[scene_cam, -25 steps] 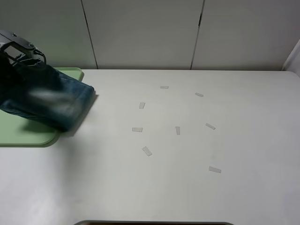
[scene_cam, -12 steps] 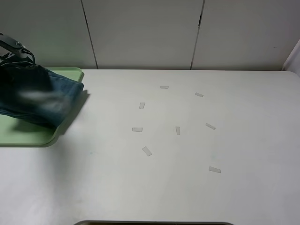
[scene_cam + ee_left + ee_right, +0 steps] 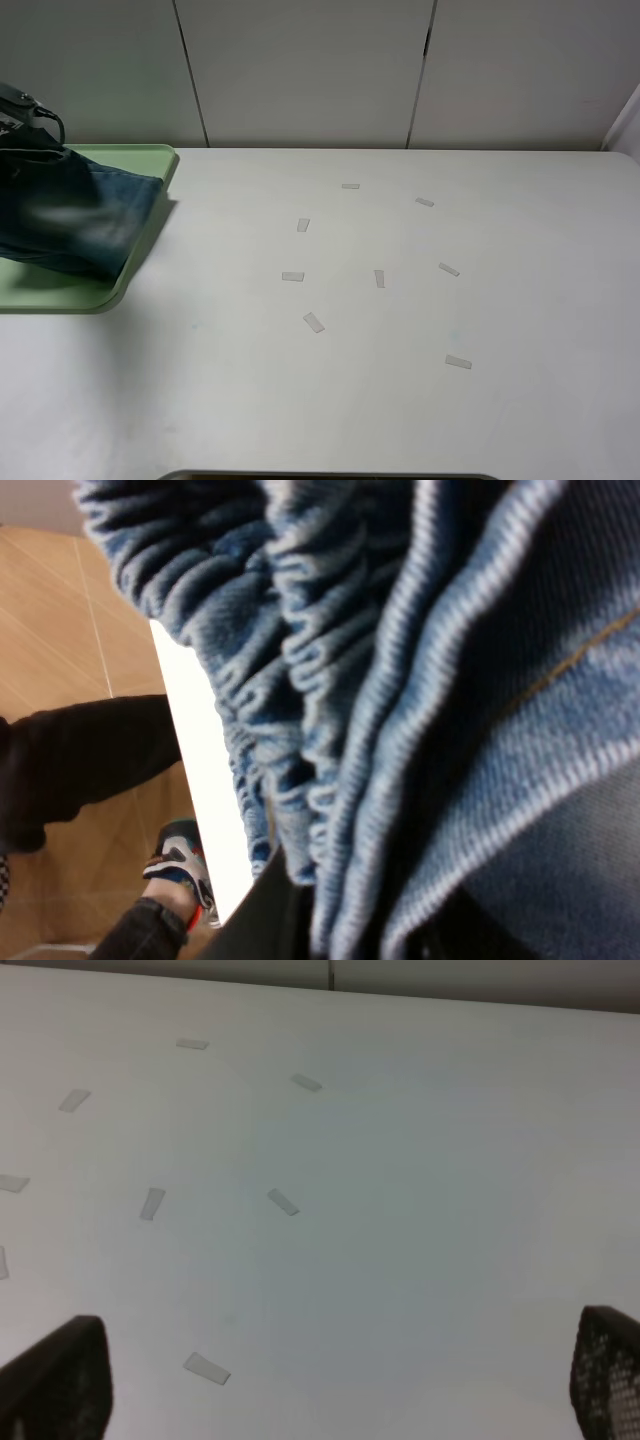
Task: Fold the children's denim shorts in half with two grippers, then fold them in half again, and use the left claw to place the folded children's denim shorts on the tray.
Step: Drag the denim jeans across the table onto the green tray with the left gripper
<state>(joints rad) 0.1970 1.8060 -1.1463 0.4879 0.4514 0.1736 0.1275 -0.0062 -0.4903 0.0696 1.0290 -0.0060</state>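
Over the tray (image 3: 140, 160) my left claw (image 3: 15, 108) grips the folded shorts (image 3: 75, 215); folding looks done, only setting down and letting go remains. Right claw (image 3: 330, 1385) spread, empty.

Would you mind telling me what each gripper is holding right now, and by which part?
The left gripper holds the folded denim shorts at their gathered elastic waistband, over the tray. The right gripper is open and holds nothing.

Gathered denim shorts (image 3: 420, 680) fill most of the view, elastic waistband bunched close. Beyond them shows a white surface (image 3: 205, 780) edge, wooden floor (image 3: 60, 620), and seemingly a person's shoe (image 3: 180, 865).
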